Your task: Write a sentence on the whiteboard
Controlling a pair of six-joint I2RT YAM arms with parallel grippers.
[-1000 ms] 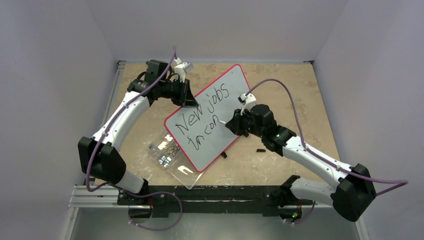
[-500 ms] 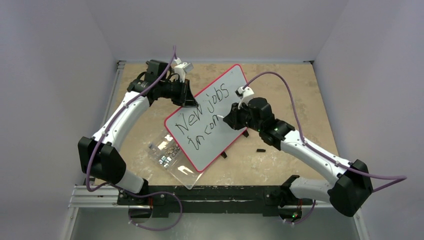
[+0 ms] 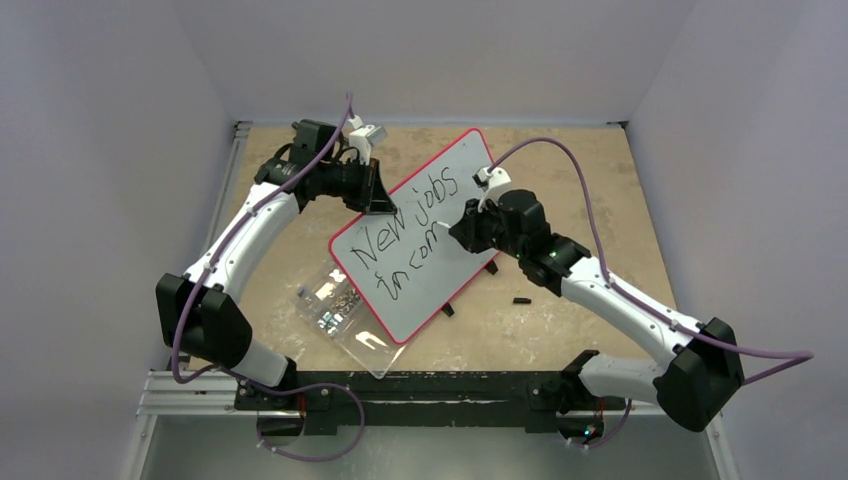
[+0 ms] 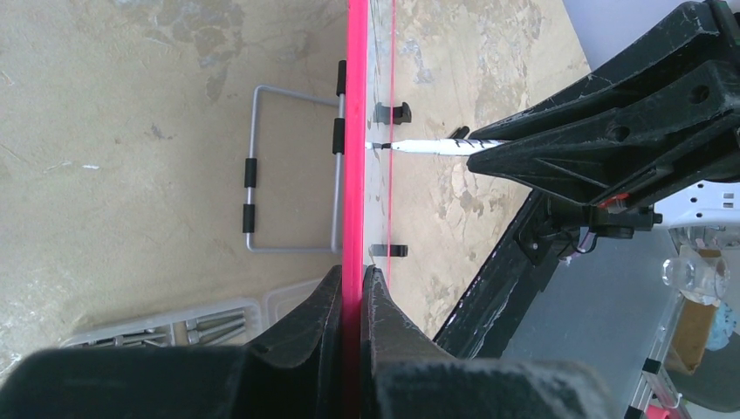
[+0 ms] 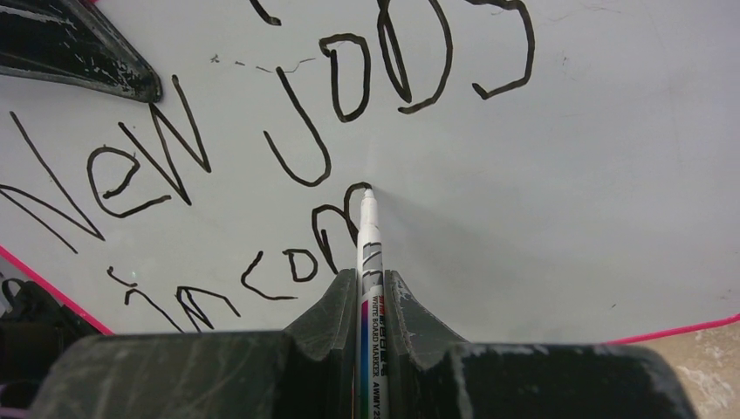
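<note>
Left pincer (image 4: pixel 351 274) astride whiteboard (image 5: pixel 567 175) rim; bare surface beyond marker (image 5: pixel 370 253).

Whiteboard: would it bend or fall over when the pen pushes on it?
Probably stiff: the whiteboard looks dead straight edge-on in the left wrist view. It might tip, since it seems propped on a thin wire stand. So the left pincer pinching its red rim likely steadies it against the pen.
</note>
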